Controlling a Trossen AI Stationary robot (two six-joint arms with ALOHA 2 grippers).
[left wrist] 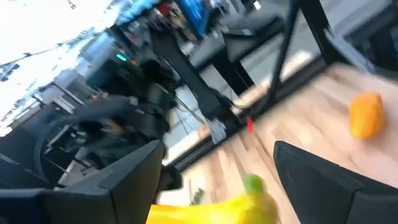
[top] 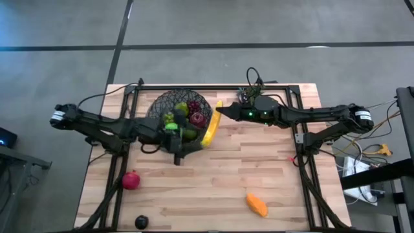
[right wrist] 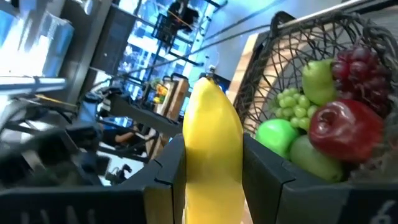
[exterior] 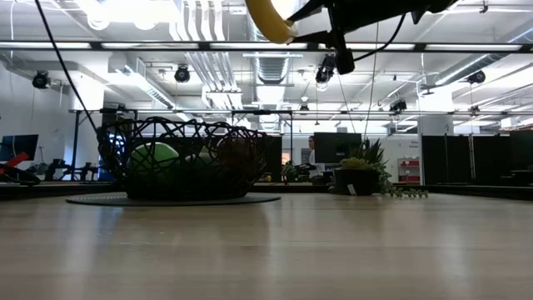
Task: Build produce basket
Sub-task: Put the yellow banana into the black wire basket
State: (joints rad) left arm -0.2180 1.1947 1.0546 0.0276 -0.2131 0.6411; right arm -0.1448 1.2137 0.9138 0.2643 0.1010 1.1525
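Right gripper (top: pixel 220 111) pinches 1 yellow banana (top: pixel 211 125) between its dark fingers (right wrist: pixel 166 171), held up in the air just beside the basket (top: pixel 169 102) rim. Banana's long axis runs from the gripper toward the table's near edge, smooth and curved. Left gripper (top: pixel 179 157) hangs by the basket's near side, fingers spread. Basket: round, dark criss-cross wire, w/ green and purple grapes, red and green apples inside. On the wood table (top: pixel 220 175): 1 red pomegranate (top: pixel 130 180), 1 dark plum (top: pixel 141 222), 1 orange piece (top: pixel 257 204), well apart.
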